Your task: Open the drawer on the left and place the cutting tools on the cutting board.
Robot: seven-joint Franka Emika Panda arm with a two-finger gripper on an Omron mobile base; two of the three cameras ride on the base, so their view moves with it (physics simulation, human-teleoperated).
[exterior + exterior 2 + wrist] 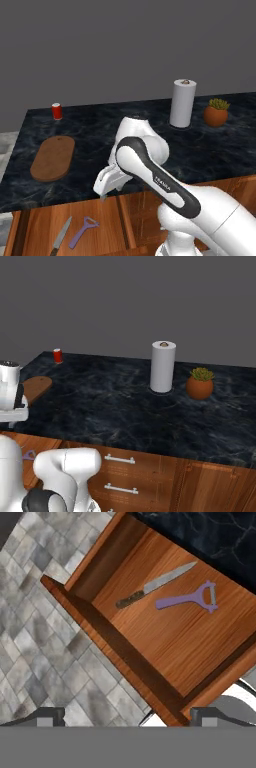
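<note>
Drawer (pixel 165 642) first: it is pulled out and sits right under the gripper (pixel 103 196), and you can see its plain wood floor in the hand view. Inside it lie the two cutting tools, side by side but not touching. The knife (pixel 156 585) has a silver blade and a dark handle. The purple peeler (pixel 187 599) lies just next to it, with its Y head pointing the same way as the knife's blade tip. Both are below the gripper and a little ahead of it, toward the dark counter (pixel 100 150). In the left base view the knife (pixel 61 235) and peeler (pixel 82 231) are down and to the left of the gripper.

The gripper hangs over the open drawer, near the counter's front edge. Its two dark finger tips stand far apart at the bottom of the hand view, so its jaws are spread wide and it holds nothing.

The cutting board (pixel 53 158) lies flat on the counter, off to the left of the gripper and farther back. It has nothing on it. A red can (pixel 57 111) stands behind the board. A paper towel roll (pixel 182 103) and a small potted plant (pixel 216 112) stand far off to the right of the gripper, at the back of the counter.
</note>
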